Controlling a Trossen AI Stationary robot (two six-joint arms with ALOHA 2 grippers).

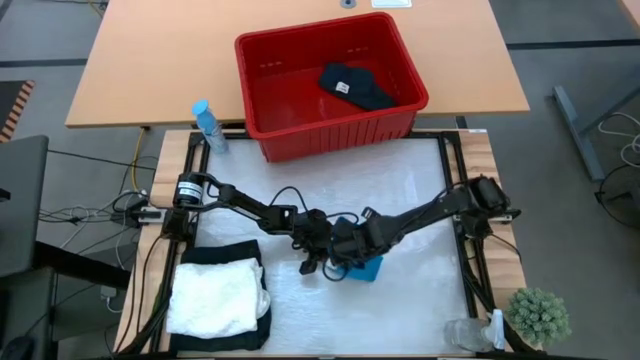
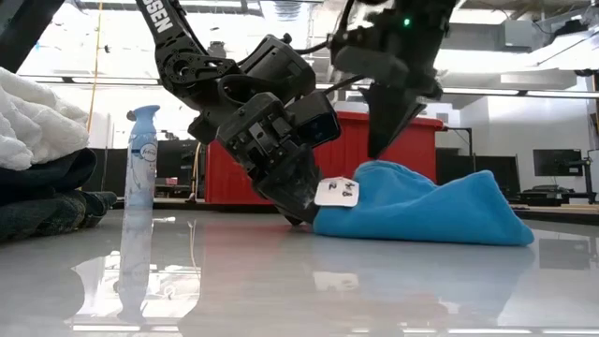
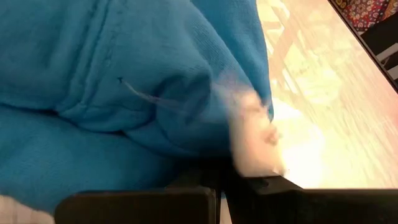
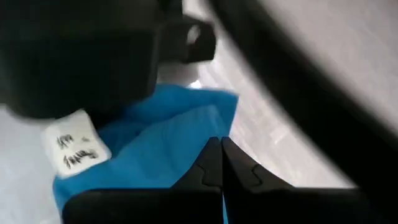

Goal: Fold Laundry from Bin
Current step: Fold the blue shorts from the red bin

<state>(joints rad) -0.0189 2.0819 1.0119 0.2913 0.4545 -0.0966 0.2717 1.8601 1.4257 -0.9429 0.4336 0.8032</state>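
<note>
At the table's near left lies a folded pile [image 1: 220,292], white cloth on black, and a spray bottle [image 1: 208,126] stands at the far left just beside the red bin [image 1: 262,95], which holds one black garment [image 1: 355,86]. Near the table's middle, the left gripper [image 1: 322,255] has its fingers pressed together on the left edge of the small blue cloth [image 1: 367,267], by its white tag [image 2: 336,192]. Just right of it, the right gripper [image 1: 352,247] is just above the top of the same blue cloth, fingers together.
</note>
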